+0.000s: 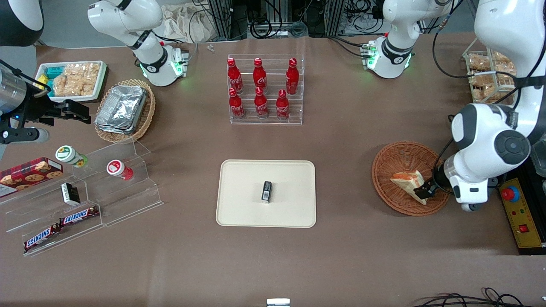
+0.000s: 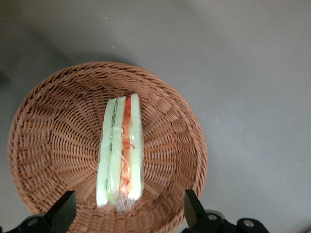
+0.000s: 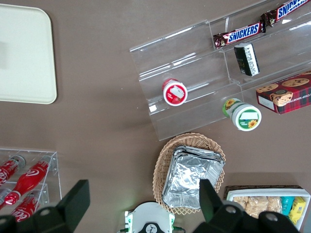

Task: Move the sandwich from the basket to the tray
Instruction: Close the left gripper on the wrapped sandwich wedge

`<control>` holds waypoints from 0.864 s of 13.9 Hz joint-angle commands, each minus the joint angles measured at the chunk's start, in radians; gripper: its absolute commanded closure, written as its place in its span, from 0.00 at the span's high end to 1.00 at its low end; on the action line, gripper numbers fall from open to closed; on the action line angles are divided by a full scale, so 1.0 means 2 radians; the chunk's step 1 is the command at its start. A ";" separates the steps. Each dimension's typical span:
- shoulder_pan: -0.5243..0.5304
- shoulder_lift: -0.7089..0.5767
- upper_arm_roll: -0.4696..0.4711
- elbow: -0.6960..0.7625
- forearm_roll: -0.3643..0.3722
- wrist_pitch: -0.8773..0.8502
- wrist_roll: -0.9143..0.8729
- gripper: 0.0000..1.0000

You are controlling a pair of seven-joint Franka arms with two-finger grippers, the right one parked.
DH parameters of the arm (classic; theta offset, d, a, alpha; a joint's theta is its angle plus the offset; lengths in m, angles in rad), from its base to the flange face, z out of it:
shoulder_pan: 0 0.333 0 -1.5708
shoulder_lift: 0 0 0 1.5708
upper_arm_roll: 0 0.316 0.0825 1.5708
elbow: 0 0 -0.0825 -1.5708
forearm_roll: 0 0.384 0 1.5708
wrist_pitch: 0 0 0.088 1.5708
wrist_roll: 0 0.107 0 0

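- The basket [image 1: 407, 178] rests on the desk [image 1: 341, 256] toward the working arm's end.
- The sandwich [image 1: 409, 182] lies in the basket.
- The end effector [image 1: 425, 190] is moving well above the basket.
- The tray [image 1: 266, 193] lies mid-desk and carries a small dark box [image 1: 266, 191].
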 commanded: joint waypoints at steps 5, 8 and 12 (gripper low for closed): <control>-0.004 0.015 0.002 -0.034 0.026 0.027 -0.046 1.00; -0.003 0.015 0.003 -0.047 0.033 0.027 -0.057 1.00; -0.004 0.024 0.002 -0.054 0.051 0.030 -0.074 1.00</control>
